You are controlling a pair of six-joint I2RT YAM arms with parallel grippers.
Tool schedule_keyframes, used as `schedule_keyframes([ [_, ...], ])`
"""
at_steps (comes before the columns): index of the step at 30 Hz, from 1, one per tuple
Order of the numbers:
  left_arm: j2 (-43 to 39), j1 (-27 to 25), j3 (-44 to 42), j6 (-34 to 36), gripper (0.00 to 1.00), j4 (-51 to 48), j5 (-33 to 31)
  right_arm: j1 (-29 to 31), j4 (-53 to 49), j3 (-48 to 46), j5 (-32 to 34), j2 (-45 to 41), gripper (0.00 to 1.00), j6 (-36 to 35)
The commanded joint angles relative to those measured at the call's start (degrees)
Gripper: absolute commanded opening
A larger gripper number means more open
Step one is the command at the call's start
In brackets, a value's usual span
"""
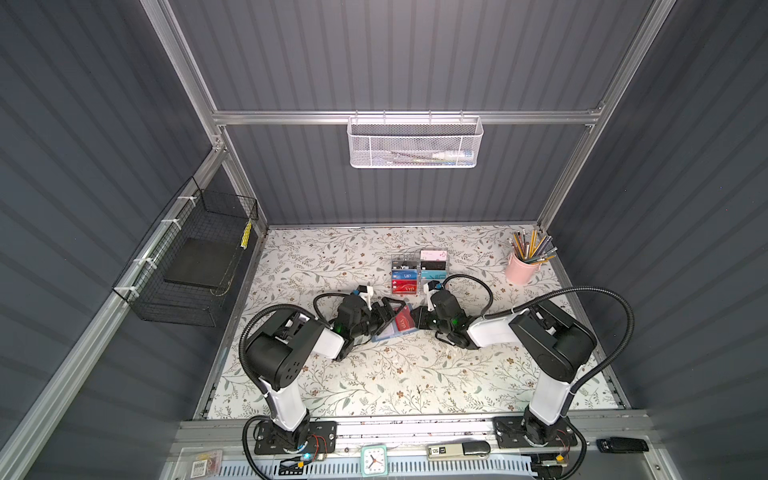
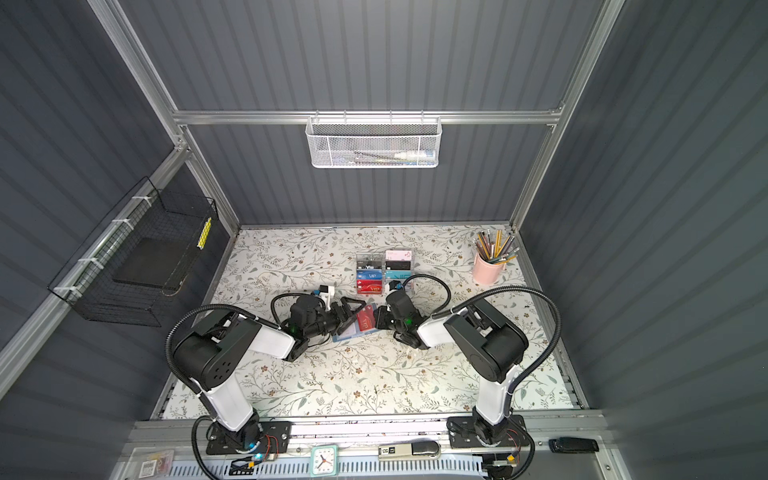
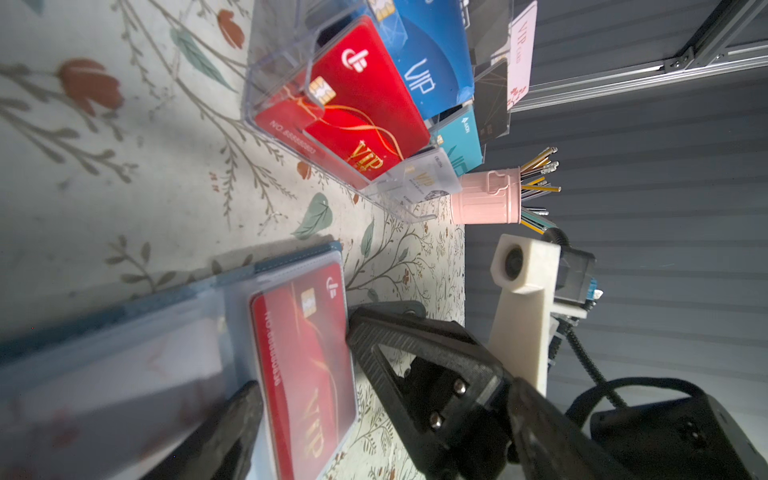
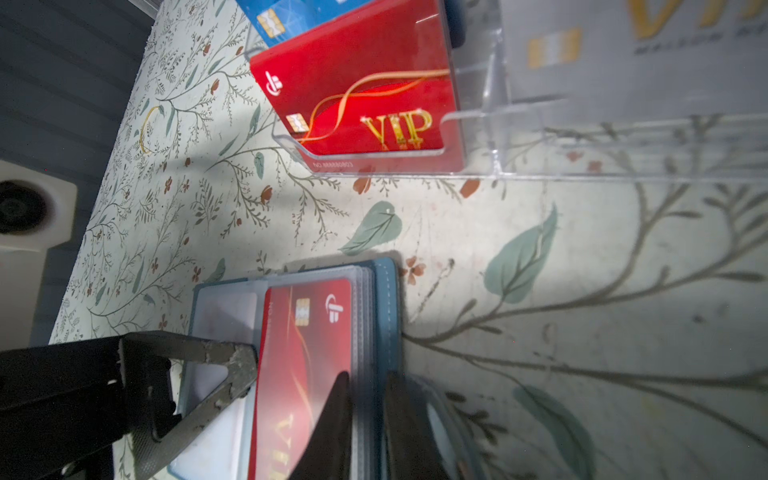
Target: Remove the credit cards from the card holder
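— How do the jaws stand?
— The right gripper (image 4: 369, 382) is drawn narrow across the holder's (image 4: 386, 299) outer edge. One finger (image 4: 332, 415) lies on the red card (image 4: 307, 332). The other sits just outside the blue cover, and the clear sleeve edges and the cover fill the slit between them.
— And the left?
— The left gripper (image 1: 390, 319) is spread wide, holding nothing. In the right wrist view one of its fingers (image 4: 216, 365) bears on the sleeve page beside the card, its tip touching the card's inner long edge.
— Where is the card, then?
— Face up in the top sleeve of the open holder, chip end toward the rack (image 4: 494, 104). How deep it sits in the sleeve I cannot tell. The two grippers face each other across it, tips close together, one at each long edge.
— What hems them in?
— The rack stands just beyond the holder's far edge, with a strip of table (image 1: 374, 374) between them. The right gripper's body passes close by the rack's front corner. Toward the arm bases and out to both sides the table runs open. The cup (image 1: 519, 268) stands well apart in the far right corner.
— And the holder on the table?
— In both top views it lies mid-table, a little skewed to the table's edges and partly hidden under the left gripper.
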Motion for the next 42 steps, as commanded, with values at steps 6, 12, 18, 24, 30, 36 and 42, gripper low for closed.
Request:
schedule_keyframes([
  [6, 1.3, -0.2, 1.7, 0.7, 0.92, 1.8, 0.1, 1.0, -10.9, -1.6, -3.4, 4.5, 0.17, -0.2],
  [12, 1.7, -0.2, 1.5, 0.7, 0.92, 1.6, -0.1, 1.0, -10.7, -2.0, -3.3, 4.0, 0.17, -0.1],
  [18, 3.0, -0.3, 1.8, 0.1, 0.92, 3.0, 0.2, 1.0, -10.1, -2.4, -3.4, 4.1, 0.17, 0.2],
  [24, 2.5, -0.4, 2.2, 1.2, 0.92, 0.5, -0.3, 1.0, -9.8, -2.7, -3.4, 4.0, 0.17, 0.3],
  [30, 2.3, -0.9, 2.4, 2.1, 0.92, -1.1, -0.9, 1.0, -9.3, -2.6, -3.6, 4.2, 0.17, 0.7],
  [36, 2.8, -2.0, 2.9, 2.2, 0.92, -1.4, -1.3, 1.0, -9.0, -3.0, -3.6, 4.0, 0.17, 0.8],
  [42, 2.8, -3.3, 3.9, 2.2, 0.92, -1.9, -1.5, 1.0, -8.8, -3.1, -3.7, 4.0, 0.17, 1.0],
])
